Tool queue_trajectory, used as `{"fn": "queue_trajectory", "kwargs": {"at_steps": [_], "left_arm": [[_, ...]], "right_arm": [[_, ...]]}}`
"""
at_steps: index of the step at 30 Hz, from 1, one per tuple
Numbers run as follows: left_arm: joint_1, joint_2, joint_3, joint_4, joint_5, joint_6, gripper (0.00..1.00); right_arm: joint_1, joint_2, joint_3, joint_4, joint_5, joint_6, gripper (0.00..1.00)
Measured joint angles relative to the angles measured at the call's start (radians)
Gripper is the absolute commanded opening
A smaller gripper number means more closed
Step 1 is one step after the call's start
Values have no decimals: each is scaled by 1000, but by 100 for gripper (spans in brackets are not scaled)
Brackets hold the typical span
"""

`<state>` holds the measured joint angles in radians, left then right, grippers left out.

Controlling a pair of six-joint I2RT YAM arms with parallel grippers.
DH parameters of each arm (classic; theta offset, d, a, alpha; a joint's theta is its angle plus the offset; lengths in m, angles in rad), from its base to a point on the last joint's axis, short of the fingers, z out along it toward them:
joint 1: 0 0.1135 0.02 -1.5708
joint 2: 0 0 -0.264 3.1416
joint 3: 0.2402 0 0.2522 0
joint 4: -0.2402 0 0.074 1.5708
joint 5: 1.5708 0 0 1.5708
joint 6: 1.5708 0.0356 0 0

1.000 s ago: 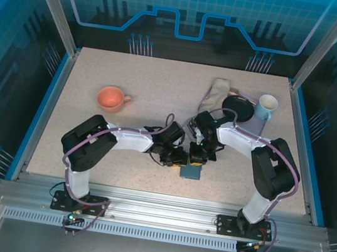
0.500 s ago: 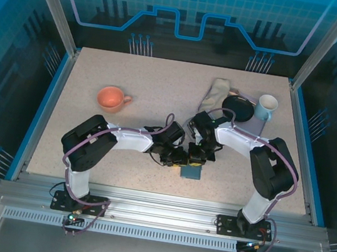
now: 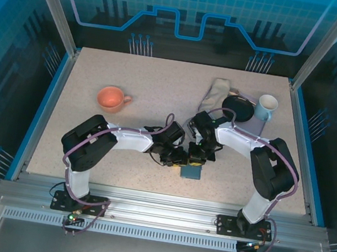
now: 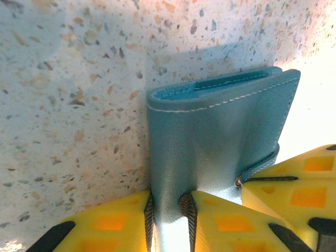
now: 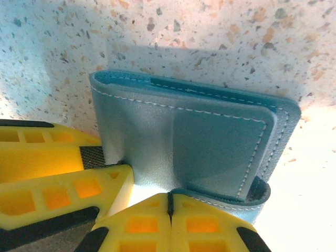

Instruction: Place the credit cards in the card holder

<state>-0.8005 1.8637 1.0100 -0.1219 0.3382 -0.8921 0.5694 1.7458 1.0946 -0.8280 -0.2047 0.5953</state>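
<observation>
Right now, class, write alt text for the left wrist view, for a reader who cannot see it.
A slate-blue card holder is pinched at its folded spine between the yellow fingers of the left gripper, with a speckled table behind it. The right gripper sits at its lower right.

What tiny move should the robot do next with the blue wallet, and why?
Probably ease the left end effector and the right end effector slightly apart, drawing the wallet's strap open. The left one pinches the folded spine and the right one seems to pinch the end of the closing strap, yet the flaps lie close together, leaving little room to slide a card in.
</observation>
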Motion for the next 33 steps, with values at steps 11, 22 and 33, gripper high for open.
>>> {"fn": "queue_trajectory", "kwargs": {"at_steps": [11, 22, 33], "left_arm": [[0, 0, 0, 0, 0, 0, 25], [5, 2, 0, 1, 10, 0, 25], [6, 2, -2, 1, 11, 0, 25]], "right_arm": [[6, 13, 0, 16, 34, 45, 0], [26, -18, 6, 10, 40, 44, 0], [35, -1, 13, 9, 45, 44, 0]]}}
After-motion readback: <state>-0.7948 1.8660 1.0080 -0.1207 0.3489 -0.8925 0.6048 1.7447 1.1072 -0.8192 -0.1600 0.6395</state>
